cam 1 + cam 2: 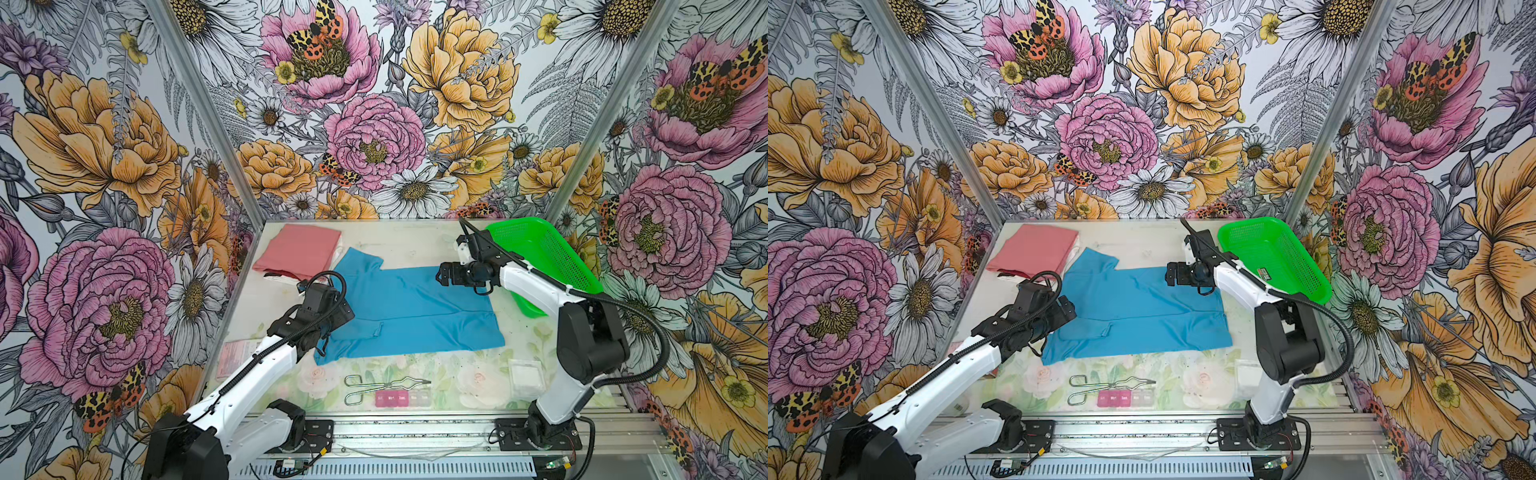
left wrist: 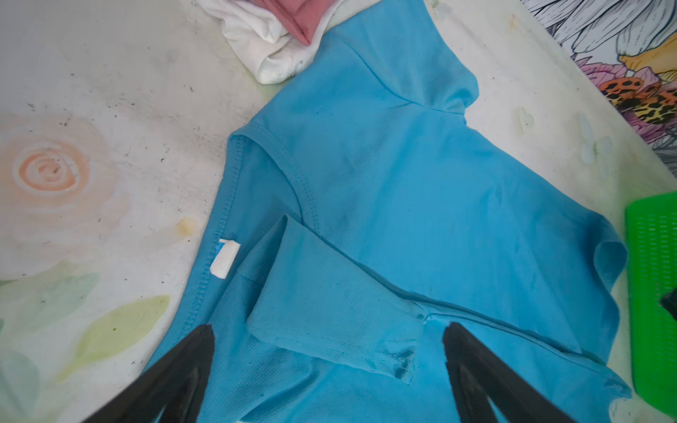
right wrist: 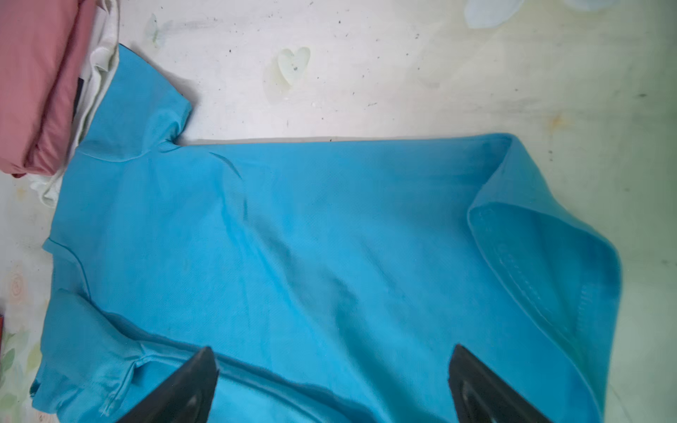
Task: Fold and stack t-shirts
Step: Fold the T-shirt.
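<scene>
Blue t-shirt (image 1: 415, 316) is laid out at table centre; pink t-shirt (image 1: 297, 249) is folded at 10 o'clock. Left gripper (image 2: 328, 327) is held wide apart over the blue shirt's 9 o'clock edge, nothing gripped. Right gripper (image 3: 333, 348) is likewise spread wide over the 1 o'clock edge, empty.

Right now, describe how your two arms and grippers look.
The left arm and right arm have white links, black joint housings and a black ribbed cable along each. The left gripper and right gripper are black, each with two tapering, pointed fingers.
</scene>
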`<state>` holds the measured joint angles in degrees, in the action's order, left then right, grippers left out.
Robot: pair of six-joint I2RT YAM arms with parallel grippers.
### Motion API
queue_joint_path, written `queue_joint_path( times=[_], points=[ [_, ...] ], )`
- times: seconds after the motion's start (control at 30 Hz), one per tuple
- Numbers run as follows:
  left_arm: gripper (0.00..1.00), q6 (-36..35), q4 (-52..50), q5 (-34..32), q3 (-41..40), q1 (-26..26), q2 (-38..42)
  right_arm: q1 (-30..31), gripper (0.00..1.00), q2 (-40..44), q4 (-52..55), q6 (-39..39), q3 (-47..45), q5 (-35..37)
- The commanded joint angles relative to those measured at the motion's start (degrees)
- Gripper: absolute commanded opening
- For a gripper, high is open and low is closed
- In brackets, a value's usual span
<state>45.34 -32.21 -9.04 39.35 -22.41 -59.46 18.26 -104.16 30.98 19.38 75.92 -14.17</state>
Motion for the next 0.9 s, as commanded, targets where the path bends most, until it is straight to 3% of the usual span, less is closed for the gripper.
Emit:
queue_joint_path(
  times=[0.0, 0.17, 0.43, 0.73, 0.87],
  points=[
    [0.99, -2.49, 6.23, 5.11, 1.34, 1.62, -0.57, 0.22, 1.0, -5.27, 0.9, -1.77, 5.77, -3.89],
    [0.99, -2.27, 9.21, 6.99, 0.08, 1.6, -0.27, -0.22, 1.0, -12.68, 1.43, 0.47, 9.35, 1.85],
    [0.99, -2.19, 10.3, 8.53, -1.65, 3.15, 0.42, -1.79, 0.99, -20.16, 8.81, -2.08, 17.62, 22.22],
    [0.99, -2.46, 11.38, 9.78, -1.83, 4.12, 0.05, -4.94, 0.99, -25.35, 12.09, -8.11, 31.04, 23.57],
    [0.99, -2.58, 11.72, 9.91, -2.24, 5.01, 0.66, -5.87, 0.99, -23.24, 12.25, -8.14, 31.46, 23.07]
  ],
)
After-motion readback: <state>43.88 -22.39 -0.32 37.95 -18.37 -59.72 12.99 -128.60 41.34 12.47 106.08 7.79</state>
